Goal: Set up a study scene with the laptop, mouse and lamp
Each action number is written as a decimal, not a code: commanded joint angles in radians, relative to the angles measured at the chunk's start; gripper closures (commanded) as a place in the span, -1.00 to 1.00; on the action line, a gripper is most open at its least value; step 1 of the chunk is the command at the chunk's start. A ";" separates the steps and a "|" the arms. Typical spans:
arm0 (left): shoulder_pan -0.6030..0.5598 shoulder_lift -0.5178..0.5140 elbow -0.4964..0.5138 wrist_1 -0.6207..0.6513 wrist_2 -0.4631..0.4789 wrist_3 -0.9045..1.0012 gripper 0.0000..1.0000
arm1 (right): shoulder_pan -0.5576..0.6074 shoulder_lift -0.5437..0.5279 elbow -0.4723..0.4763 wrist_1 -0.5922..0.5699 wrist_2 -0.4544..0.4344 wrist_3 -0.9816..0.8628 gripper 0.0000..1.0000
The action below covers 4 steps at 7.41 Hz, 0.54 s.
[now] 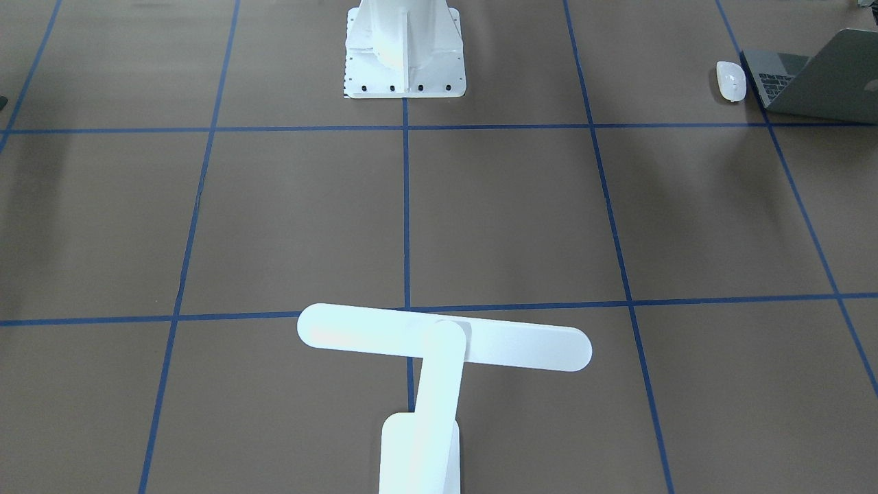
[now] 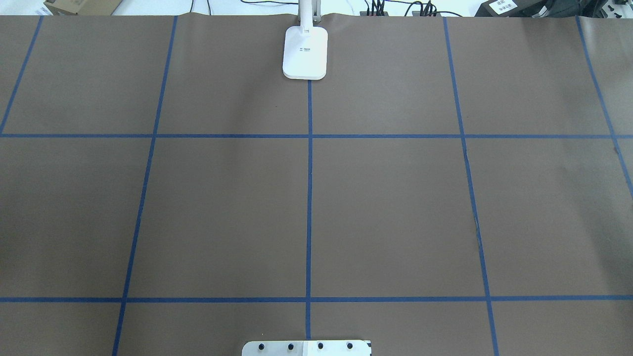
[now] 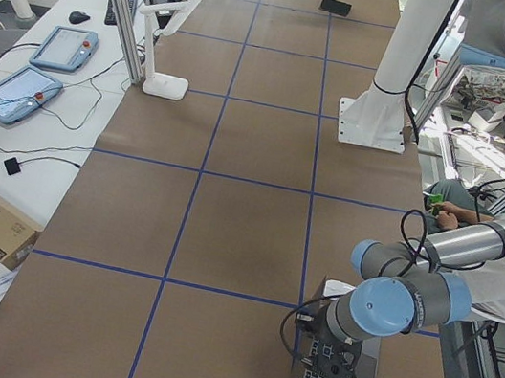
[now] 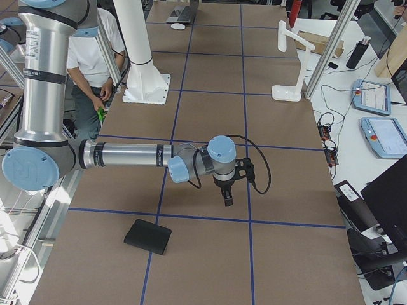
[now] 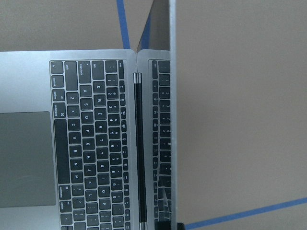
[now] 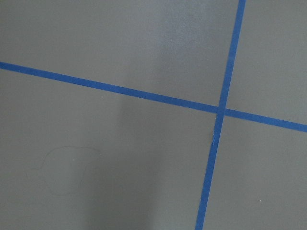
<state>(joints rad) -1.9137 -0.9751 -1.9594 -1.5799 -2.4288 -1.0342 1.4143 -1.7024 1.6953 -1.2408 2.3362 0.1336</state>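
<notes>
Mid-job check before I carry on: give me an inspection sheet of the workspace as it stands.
Surface: brown paper-covered table with blue tape grid.
Job's things: slim grey metal laptop open at the left end; glossy white oval mouse close beside it; white desk lamp standing at the far edge.
Clutter: flat black rectangular pad near the right end.
Grippers: left gripper over the laptop, right gripper above bare table; open or shut cannot be told.
Cables: black cable looped at the right wrist.
Surroundings: white bolted pedestal; person beside it; two teach pendants on the side bench.
</notes>
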 commanded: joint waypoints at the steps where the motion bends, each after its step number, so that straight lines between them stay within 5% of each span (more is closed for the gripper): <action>1: 0.001 -0.048 -0.065 0.044 0.001 0.002 1.00 | 0.000 0.001 -0.002 0.000 0.002 0.006 -0.98; 4: 0.080 -0.250 -0.065 0.089 -0.018 -0.048 1.00 | 0.000 0.001 -0.009 -0.012 0.026 0.026 -0.98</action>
<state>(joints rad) -1.8714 -1.1299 -2.0237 -1.5242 -2.4336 -1.0494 1.4143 -1.7012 1.6892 -1.2459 2.3507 0.1542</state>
